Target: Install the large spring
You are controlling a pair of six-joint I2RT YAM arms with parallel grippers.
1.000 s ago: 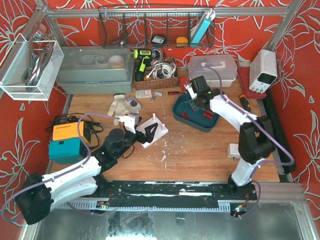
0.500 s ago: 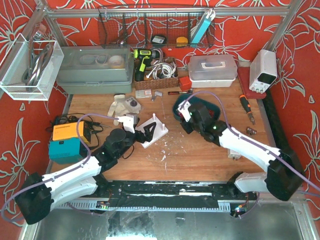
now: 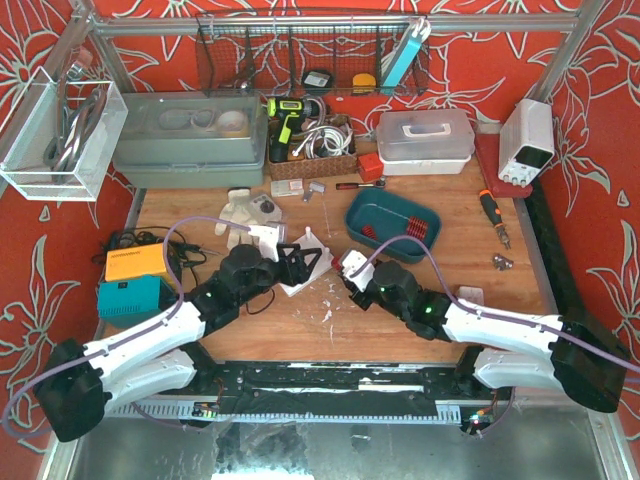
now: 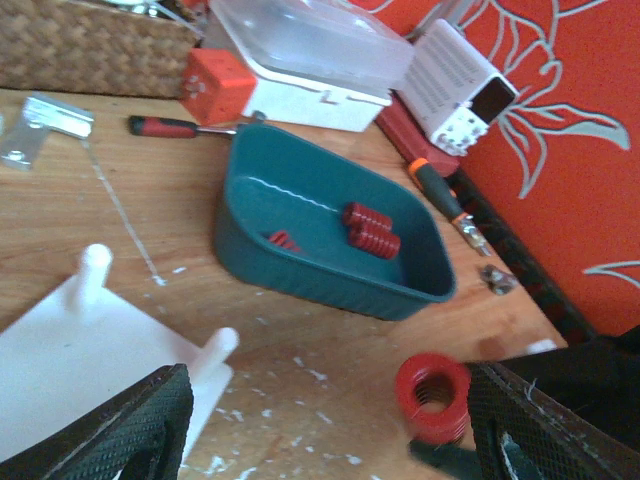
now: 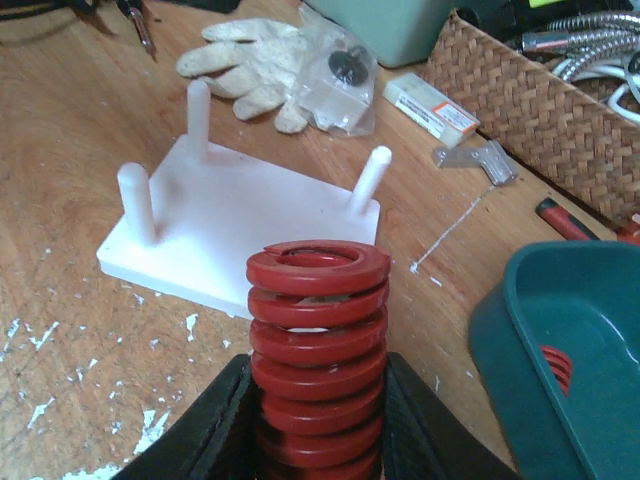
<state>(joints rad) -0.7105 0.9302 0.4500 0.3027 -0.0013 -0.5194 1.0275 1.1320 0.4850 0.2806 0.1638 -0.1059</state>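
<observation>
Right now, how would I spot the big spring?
On the wooden table, find the white pegged plate near the middle. Just right of it, the right end effector clamps the large red spring; the other red springs are smaller and lie in the teal tray.

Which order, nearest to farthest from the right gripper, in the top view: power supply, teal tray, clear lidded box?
1. teal tray, just behind the right gripper
2. clear lidded box, at the back
3. power supply, back right corner
</observation>
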